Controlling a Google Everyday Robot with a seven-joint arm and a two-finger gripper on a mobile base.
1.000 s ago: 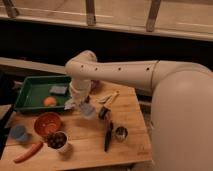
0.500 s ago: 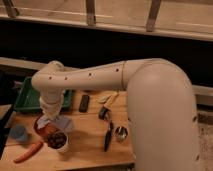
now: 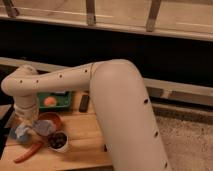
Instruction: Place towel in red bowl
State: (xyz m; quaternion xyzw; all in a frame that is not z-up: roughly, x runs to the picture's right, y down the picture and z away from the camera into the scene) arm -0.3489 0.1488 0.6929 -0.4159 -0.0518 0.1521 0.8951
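— Where is your gripper [image 3: 26,121]?

— Above the wooden table's [image 3: 85,145] left edge, beside the round red bowl [image 3: 50,121]. Its jaws are open; how far, I cannot tell.

— And the crumpled blue-grey towel [image 3: 27,131]?

— It hangs in the air at my gripper, I judge. It could fall onto the table or snag the white cup of dark contents [image 3: 58,141] just beside.
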